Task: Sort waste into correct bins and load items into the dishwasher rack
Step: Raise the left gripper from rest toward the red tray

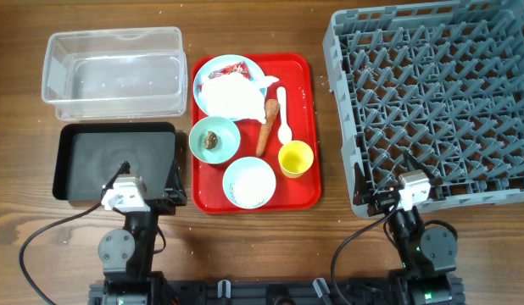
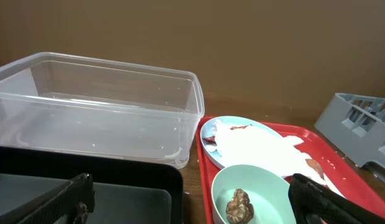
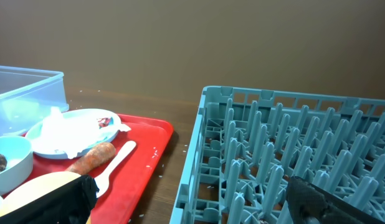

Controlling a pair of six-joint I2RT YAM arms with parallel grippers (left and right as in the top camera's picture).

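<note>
On the red tray, a light blue plate holds a crumpled white napkin and a red wrapper. A pale green bowl holds a brown lump. An orange stick, white spoon, yellow cup and light blue bowl lie beside them. The clear tub and black tray are left, the grey rack right. My left gripper is open at the black tray's front right. My right gripper is open at the rack's front left corner.
Rice grains lie scattered on the red tray's right edge and on the wood between it and the rack. The left wrist view shows the tub, the black tray and the green bowl close ahead.
</note>
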